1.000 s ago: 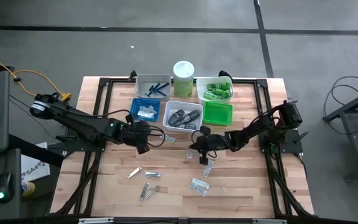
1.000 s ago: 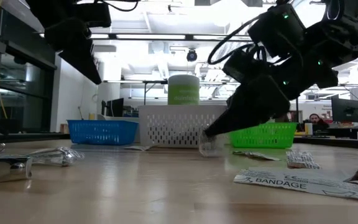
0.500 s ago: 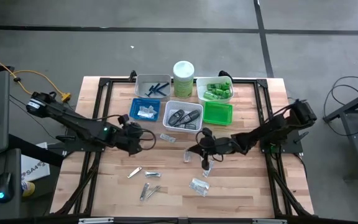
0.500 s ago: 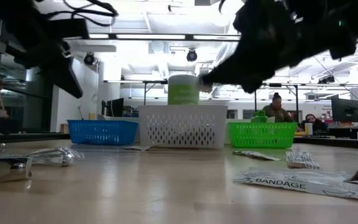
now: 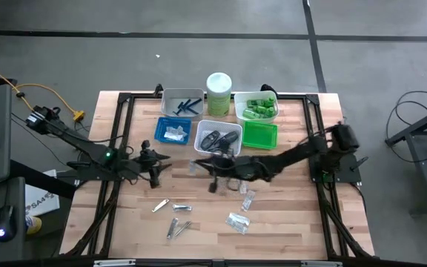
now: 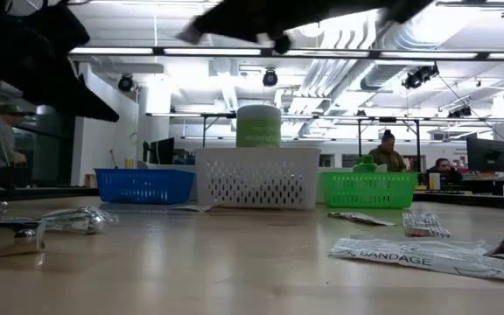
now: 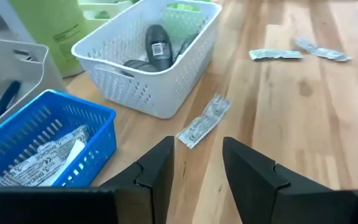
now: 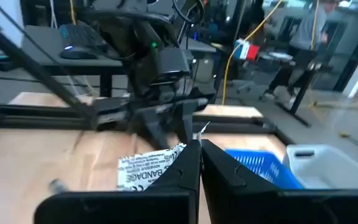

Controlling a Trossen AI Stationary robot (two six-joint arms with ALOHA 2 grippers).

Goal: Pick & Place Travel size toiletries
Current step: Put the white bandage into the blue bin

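My right gripper (image 5: 212, 166) (image 8: 199, 149) hangs above the table in front of the white tray (image 5: 219, 139) of dark grey cases, shut on a clear bandage packet (image 8: 151, 167). My left gripper (image 5: 154, 160) (image 7: 194, 165) is open and holds nothing, in front of the blue tray (image 5: 173, 131) (image 7: 42, 143), which has packets in it. One more packet (image 7: 204, 121) lies flat on the wood beside the white tray (image 7: 148, 62). More packets (image 5: 237, 221) and silver clippers (image 5: 175, 228) lie nearer the near edge. My right gripper pinches the bandage packet by one end (image 8: 180, 154) between its two shut fingers. The rest of the packet sticks out sideways from the fingers. It is lifted clear of the table.
Along the far edge stand a grey tray of blue razors (image 5: 181, 104), the pale-green canister (image 5: 219, 89), a white tray of green tubes (image 5: 256, 107) and a green tray (image 5: 259, 135). In the low view, packets (image 6: 418, 254) lie on the near wood. People show in the room behind.
My right gripper has risen from the table with the packet, lifting it clear, and carried it toward the table's left, from the centre to in front of the white tray. My left gripper has drawn back toward the left edge.
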